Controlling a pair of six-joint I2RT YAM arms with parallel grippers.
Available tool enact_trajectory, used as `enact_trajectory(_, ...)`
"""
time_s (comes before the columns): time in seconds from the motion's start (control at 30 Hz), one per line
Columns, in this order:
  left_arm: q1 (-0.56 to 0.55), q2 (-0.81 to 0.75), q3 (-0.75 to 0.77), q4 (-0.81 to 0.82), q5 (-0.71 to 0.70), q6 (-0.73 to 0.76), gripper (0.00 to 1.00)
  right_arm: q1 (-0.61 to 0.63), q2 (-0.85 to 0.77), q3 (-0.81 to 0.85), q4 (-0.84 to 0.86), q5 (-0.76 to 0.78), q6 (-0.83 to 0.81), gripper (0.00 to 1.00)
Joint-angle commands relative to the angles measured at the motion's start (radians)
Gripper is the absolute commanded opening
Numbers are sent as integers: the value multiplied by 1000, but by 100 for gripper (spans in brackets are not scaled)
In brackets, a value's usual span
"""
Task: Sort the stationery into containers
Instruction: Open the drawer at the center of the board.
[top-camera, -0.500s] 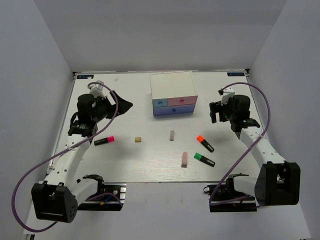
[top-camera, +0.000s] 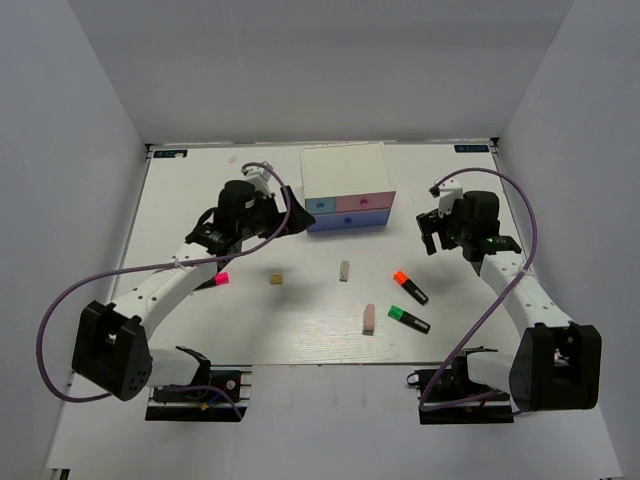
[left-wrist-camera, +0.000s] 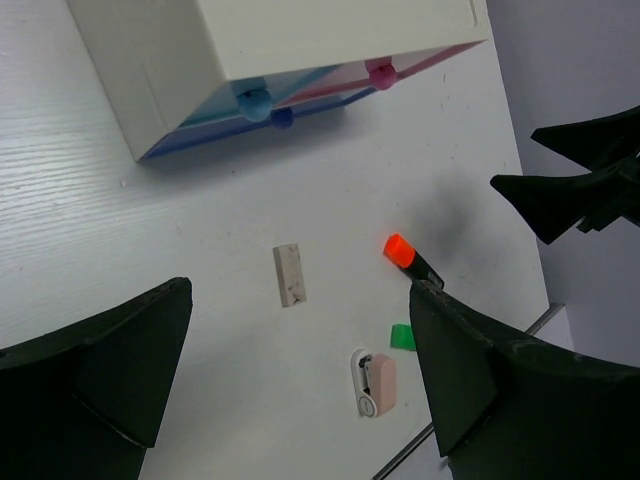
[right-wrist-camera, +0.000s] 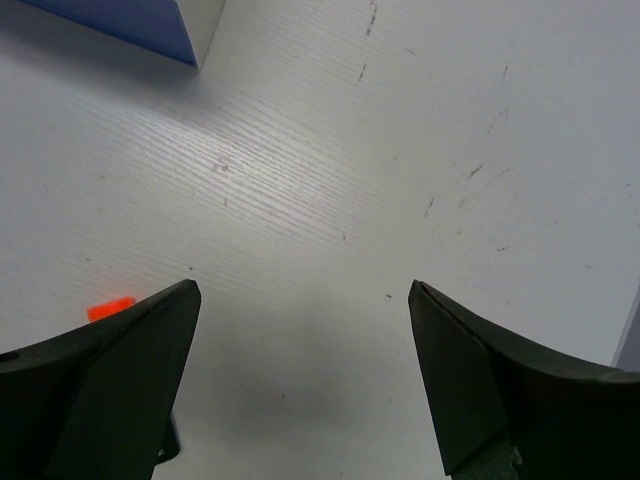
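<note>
The white-topped drawer box (top-camera: 344, 172) stands at the back centre, with light blue (top-camera: 320, 204), pink (top-camera: 364, 201) and periwinkle (top-camera: 348, 221) fronts, all shut. My left gripper (top-camera: 293, 220) is open and empty, just left of the box front. In its wrist view (left-wrist-camera: 300, 296) the grey eraser (left-wrist-camera: 289, 274), orange-red highlighter (left-wrist-camera: 402, 252), green cap (left-wrist-camera: 402, 337) and pinkish-beige eraser (left-wrist-camera: 378, 384) lie below. My right gripper (top-camera: 432, 232) is open and empty, right of the box, above the orange-red highlighter (top-camera: 409, 286). The pink-capped highlighter (top-camera: 221, 278) is mostly hidden under my left arm.
The tan eraser (top-camera: 275, 280), grey eraser (top-camera: 344, 271), pinkish-beige eraser (top-camera: 369, 318) and green highlighter (top-camera: 408, 319) lie on the white table (top-camera: 190, 200) in front of the box. The right wrist view (right-wrist-camera: 305, 290) shows bare table, the orange-red cap (right-wrist-camera: 110, 309) and a box corner (right-wrist-camera: 130, 20).
My left arm has swung right from the table's left side to the box front, now covering most of the pink-capped highlighter. My right gripper has shifted slightly.
</note>
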Motion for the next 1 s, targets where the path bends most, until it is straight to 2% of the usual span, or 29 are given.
enact_trajectory(0.0,-76,21,51,18,-120,-12,99,2,12,72,-102,54,-47,90)
enact_trajectory(0.17,-181,90,94,18,-211,-12,85,-3,11,69,-141,103,-93,90)
enact_trajectory(0.33,-262,133,124,18,-294,-23,59,0,-5,37,-130,153,-86,90)
enact_trajectory(0.47,-311,165,143,9,-352,-34,54,-1,-5,41,-153,160,-83,90)
enact_trajectory(0.63,-351,199,134,18,-389,-70,41,0,-20,37,-179,151,-78,90)
enact_trajectory(0.7,-382,228,134,30,-401,-71,34,0,-26,14,-176,141,-80,90)
enact_trajectory(0.77,-397,260,146,21,-429,-71,34,2,-28,5,-178,96,-81,90)
enact_trajectory(0.8,-411,270,161,21,-444,-71,38,3,-26,2,-178,94,-69,90)
enact_trajectory(0.83,-411,270,172,6,-484,-71,46,0,-26,2,-175,91,-52,90)
enact_trajectory(0.87,-422,280,172,-6,-506,-71,59,-3,-25,5,-184,30,-44,90)
enact_trajectory(0.9,-422,280,172,-6,-550,-71,63,2,-26,6,-187,7,-44,88)
enact_trajectory(0.93,-431,280,172,-6,-573,-71,69,-1,-29,8,-186,-19,-43,85)
enact_trajectory(0.97,-431,280,172,-6,-596,-80,76,2,-35,6,-179,-90,-31,71)
